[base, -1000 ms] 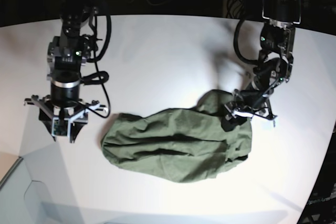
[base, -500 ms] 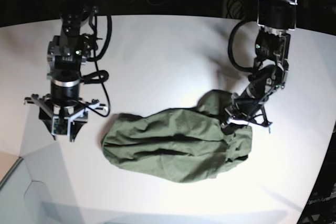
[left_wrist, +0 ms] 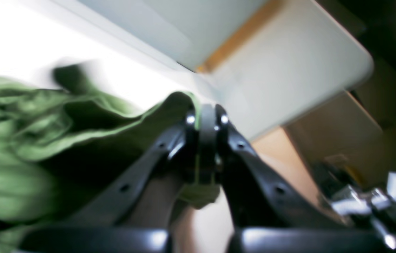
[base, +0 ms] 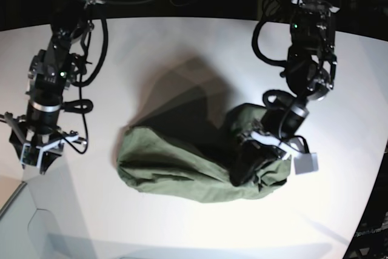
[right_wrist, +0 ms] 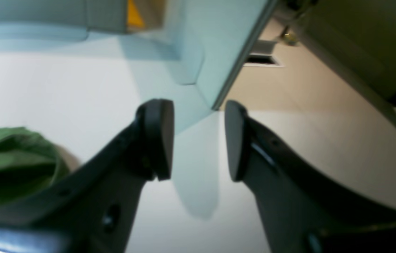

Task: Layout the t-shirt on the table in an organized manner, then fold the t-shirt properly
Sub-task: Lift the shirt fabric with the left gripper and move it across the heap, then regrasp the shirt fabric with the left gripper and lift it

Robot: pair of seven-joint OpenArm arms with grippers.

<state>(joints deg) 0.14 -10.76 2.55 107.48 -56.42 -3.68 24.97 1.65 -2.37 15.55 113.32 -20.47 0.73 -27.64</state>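
T-shirt (base: pixel 182 165) lies bunched on counter (base: pixel 182 53); left pincer (left_wrist: pixel 205 121) clamped on thin fabric edge; right pincer (right_wrist: pixel 198 140) parted, empty, well apart; risk: small bite slips on pull, or whole bundle drags unspread.

A large smooth white surface (base: pixel 182 47) with a curved edge fills most of the base view. Directly on it lies one thing, a crumpled olive-green cotton t-shirt (base: pixel 176 165), bunched into a long wrinkled heap toward the near right. Its right end rises higher than the rest, casting a dark shadow behind.
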